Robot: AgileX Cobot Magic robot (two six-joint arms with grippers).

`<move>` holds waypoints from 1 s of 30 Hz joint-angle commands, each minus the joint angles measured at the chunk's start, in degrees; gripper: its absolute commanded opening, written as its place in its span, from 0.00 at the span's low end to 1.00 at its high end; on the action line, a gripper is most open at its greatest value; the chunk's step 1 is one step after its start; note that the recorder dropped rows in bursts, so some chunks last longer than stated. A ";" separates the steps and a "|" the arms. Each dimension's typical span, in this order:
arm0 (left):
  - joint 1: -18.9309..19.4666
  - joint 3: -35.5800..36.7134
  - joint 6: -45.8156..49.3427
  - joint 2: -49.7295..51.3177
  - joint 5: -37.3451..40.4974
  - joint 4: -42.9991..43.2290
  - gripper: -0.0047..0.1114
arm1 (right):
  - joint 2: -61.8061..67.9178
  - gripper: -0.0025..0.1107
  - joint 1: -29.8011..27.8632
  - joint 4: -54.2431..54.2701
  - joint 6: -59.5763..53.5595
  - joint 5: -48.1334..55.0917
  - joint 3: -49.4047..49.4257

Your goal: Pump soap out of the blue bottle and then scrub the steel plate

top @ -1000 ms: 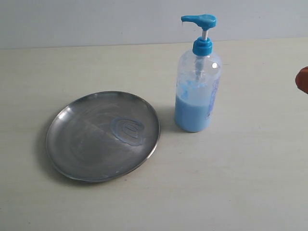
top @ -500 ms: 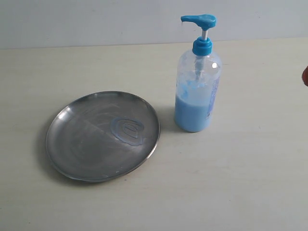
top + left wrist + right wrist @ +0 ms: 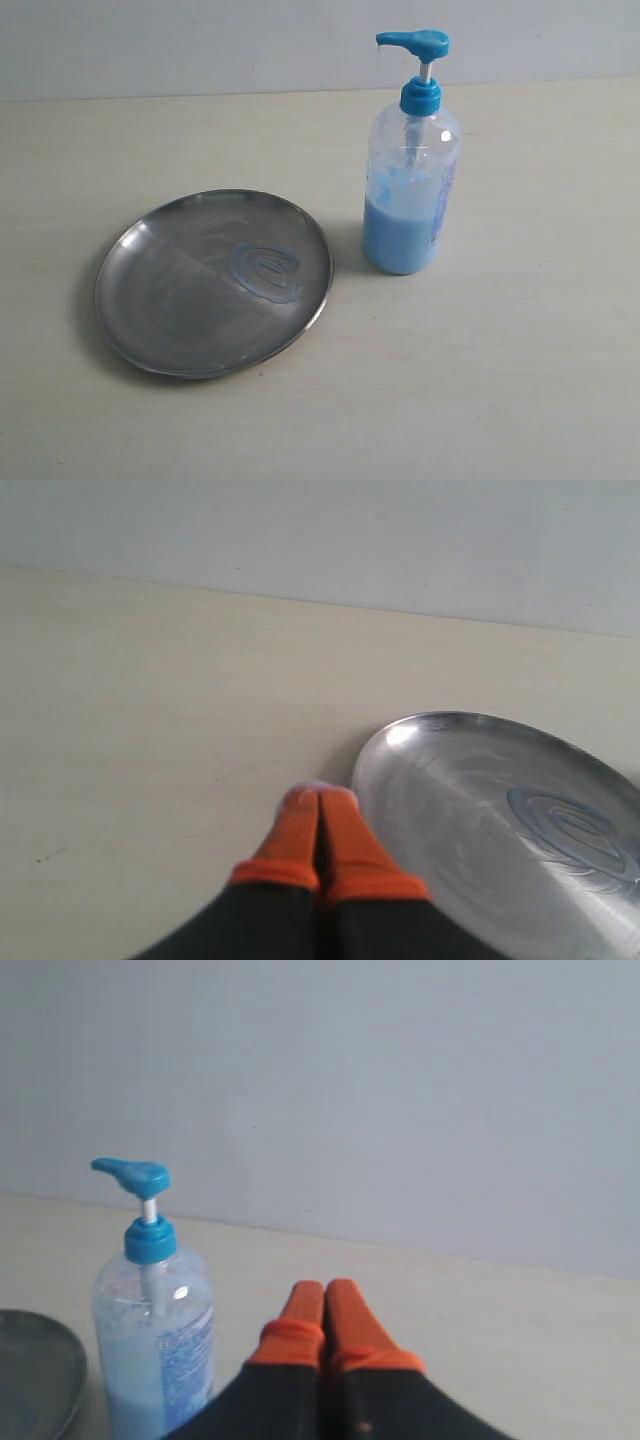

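The steel plate (image 3: 214, 282) lies on the table at the left, with a ring-shaped smear of pale blue soap (image 3: 267, 272) on its right half. The blue bottle (image 3: 410, 190) stands upright just right of the plate, its blue pump head (image 3: 414, 42) raised and pointing left, pale blue soap filling its lower part. No gripper shows in the exterior view. In the left wrist view my left gripper (image 3: 320, 794) is shut and empty, beside the steel plate's (image 3: 470, 810) rim. In the right wrist view my right gripper (image 3: 325, 1287) is shut and empty, beside the blue bottle (image 3: 152, 1340) and apart from it.
The pale wooden table (image 3: 520, 380) stretches in front of and to the right of the bottle. A light wall (image 3: 200, 45) runs along the table's back edge.
The orange tip of my right gripper, seen at the right edge of the exterior view earlier, has drawn out of that view. The plate and bottle have not moved.
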 commanded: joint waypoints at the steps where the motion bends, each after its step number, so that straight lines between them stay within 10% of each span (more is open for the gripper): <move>1: 0.14 0.12 0.00 -0.26 -0.35 0.31 0.04 | -2.01 0.02 -3.50 -0.19 0.09 -0.74 0.05; 30: 0.14 0.12 0.00 -0.26 -0.35 0.31 0.04 | -6.99 0.02 -4.14 12.54 -1.58 -0.96 6.24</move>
